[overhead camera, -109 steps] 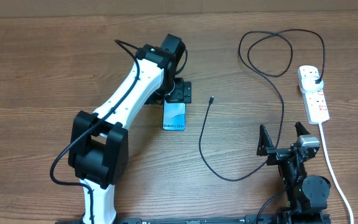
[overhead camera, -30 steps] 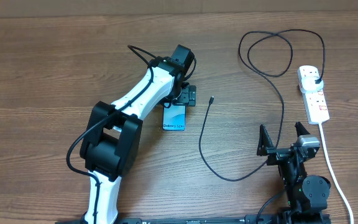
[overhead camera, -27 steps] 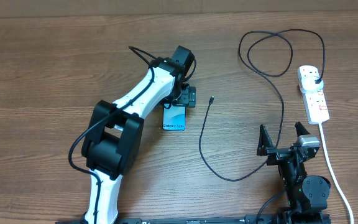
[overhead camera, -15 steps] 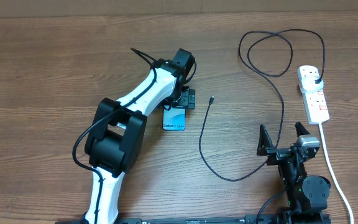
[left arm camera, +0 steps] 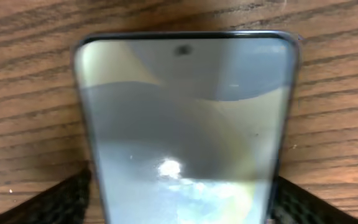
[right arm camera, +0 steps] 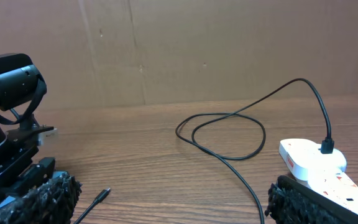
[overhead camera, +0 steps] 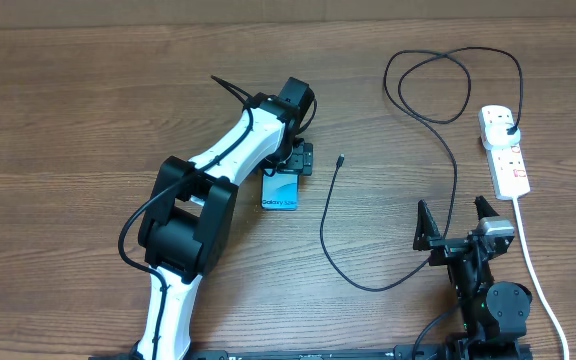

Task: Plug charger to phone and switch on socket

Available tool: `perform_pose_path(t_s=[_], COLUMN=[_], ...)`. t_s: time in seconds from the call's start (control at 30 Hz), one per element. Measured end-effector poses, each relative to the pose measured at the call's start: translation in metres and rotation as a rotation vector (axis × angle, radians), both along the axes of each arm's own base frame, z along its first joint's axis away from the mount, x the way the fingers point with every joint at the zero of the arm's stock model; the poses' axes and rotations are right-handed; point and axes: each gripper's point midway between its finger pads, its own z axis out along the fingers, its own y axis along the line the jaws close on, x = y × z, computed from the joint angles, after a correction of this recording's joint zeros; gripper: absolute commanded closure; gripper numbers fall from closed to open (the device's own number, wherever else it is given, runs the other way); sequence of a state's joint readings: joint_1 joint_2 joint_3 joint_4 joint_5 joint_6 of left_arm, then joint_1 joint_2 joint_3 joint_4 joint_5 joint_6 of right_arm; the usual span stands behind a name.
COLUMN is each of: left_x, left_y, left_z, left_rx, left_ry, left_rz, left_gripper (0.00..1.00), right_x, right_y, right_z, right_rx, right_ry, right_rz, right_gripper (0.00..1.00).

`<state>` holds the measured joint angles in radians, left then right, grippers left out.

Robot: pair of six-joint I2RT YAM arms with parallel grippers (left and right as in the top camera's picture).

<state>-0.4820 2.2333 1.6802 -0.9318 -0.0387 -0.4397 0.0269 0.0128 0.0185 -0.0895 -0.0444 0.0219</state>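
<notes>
The phone (overhead camera: 280,192) lies flat on the table with its "Galaxy" screen up; it fills the left wrist view (left arm camera: 185,112). My left gripper (overhead camera: 290,165) sits over its far end, and in the left wrist view my left gripper (left arm camera: 179,193) has a finger against each long edge. The charger cable (overhead camera: 456,170) loops across the table. Its metal tip (overhead camera: 340,158) lies loose right of the phone, also in the right wrist view (right arm camera: 103,194). Its black plug (overhead camera: 509,127) sits in the white socket (overhead camera: 506,155). My right gripper (overhead camera: 458,215) is open and empty, near the front edge.
The socket's white cord (overhead camera: 538,270) runs down the right side, past my right arm. The cable's big loop (right arm camera: 229,134) lies at the back right, left of the socket (right arm camera: 309,158). A brown cardboard wall stands behind the table.
My left arm has swung a little to the right and the gripper has settled closer over the phone's far end. The phone has not moved. The right arm has not moved.
</notes>
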Motion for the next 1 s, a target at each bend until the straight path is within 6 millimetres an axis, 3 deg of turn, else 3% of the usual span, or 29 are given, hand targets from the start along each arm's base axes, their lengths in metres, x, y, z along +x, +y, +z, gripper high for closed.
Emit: perform_pose_path(t_s=[0.13, 0.2, 0.33, 0.37, 0.8, 0.9, 1.0], left_x=[0.000, 0.001, 0.001, 0.001, -0.008, -0.008, -0.010], left_y=[0.001, 0.001, 0.001, 0.001, 0.004, 0.004, 0.004], left_z=[0.000, 0.000, 0.000, 0.000, -0.001, -0.001, -0.001], left_rx=[0.000, -0.001, -0.002, -0.002, 0.003, 0.003, 0.002], left_ry=[0.001, 0.001, 0.000, 0.000, 0.042, 0.042, 0.048], left_rz=[0.006, 0.008, 0.016, 0.018, 0.030, 0.030, 0.033], left_gripper=[0.14, 0.07, 0.06, 0.00, 0.00, 0.09, 0.10], right_x=[0.000, 0.000, 0.000, 0.000, 0.000, 0.000, 0.000], right_y=[0.000, 0.000, 0.000, 0.000, 0.000, 0.000, 0.000], right_z=[0.000, 0.000, 0.000, 0.000, 0.000, 0.000, 0.000], right_rx=[0.000, 0.000, 0.000, 0.000, 0.000, 0.000, 0.000], right_ry=[0.000, 0.000, 0.000, 0.000, 0.000, 0.000, 0.000], right_rz=[0.000, 0.001, 0.000, 0.000, 0.000, 0.000, 0.000], right_gripper=[0.00, 0.00, 0.00, 0.00, 0.00, 0.00, 0.00])
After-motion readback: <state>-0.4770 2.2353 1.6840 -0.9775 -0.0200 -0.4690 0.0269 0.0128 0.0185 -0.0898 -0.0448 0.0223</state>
